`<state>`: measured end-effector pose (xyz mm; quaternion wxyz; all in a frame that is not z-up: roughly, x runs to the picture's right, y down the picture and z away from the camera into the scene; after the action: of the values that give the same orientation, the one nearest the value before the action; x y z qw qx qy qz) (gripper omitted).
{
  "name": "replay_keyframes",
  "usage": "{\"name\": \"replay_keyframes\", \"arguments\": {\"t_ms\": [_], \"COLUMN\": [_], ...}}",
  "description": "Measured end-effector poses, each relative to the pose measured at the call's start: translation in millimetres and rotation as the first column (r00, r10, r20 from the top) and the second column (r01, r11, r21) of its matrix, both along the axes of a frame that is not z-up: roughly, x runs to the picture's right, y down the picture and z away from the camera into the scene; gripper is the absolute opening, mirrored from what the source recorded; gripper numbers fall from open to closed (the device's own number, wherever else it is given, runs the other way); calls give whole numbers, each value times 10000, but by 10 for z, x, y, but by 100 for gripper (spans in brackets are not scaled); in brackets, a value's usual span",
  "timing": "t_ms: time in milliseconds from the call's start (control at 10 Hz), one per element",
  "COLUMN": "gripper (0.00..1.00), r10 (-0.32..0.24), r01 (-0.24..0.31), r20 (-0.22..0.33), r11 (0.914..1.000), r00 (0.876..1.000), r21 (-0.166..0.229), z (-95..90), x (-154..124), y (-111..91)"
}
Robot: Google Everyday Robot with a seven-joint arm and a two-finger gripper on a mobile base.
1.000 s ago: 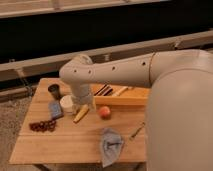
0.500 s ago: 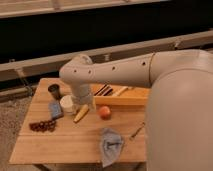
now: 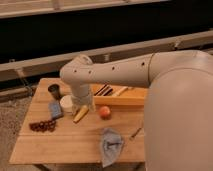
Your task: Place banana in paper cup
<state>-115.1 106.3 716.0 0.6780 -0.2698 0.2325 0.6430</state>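
Only the arm has moved a little that I can see since half a second back: the fruit and the cups all sit where they were. From my seat far away I see the gripper (image 3: 79, 105) well above the left half of the table (image 3: 65, 147), nearer the back edge than the front edge. The claw is open. The banana (image 3: 81, 114) lies flat on the wood right below it, with one end pointing toward the front edge. The paper cup (image 3: 66, 103) stands just beside the banana, on the side of the left edge, and I cannot tell if the two touch. So the banana is not in the cup yet. I think the job is only at the grab step: the banana has to be gripped, lifted, carried the short way over the cup rim and dropped in. Other stuff sits close by: a dark cup (image 3: 54, 90) toward the back left corner, a blue thing (image 3: 55, 110) by the left edge, a round red fruit (image 3: 104, 112) near the middle, and a cloth (image 3: 111, 145) by the front edge
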Motion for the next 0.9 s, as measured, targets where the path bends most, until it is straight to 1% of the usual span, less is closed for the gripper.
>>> {"name": "replay_keyframes", "arguments": {"t_ms": [100, 200, 500, 700, 900], "gripper": [65, 65, 65, 65, 65], "r10": [51, 106, 230, 339, 419], "r01": [-51, -107, -234, -345, -426], "r20": [-39, -183, -700, -1216, -1595], "r11": [10000, 9999, 9997, 9994, 9991], "r00": [10000, 9998, 9973, 9920, 9863], "r21": [-37, -50, -45, -25, -6], "z": [98, 297, 728, 965, 1133], "x": [-68, -157, -313, -226, -158], "y": [52, 122, 173, 97, 61]}}
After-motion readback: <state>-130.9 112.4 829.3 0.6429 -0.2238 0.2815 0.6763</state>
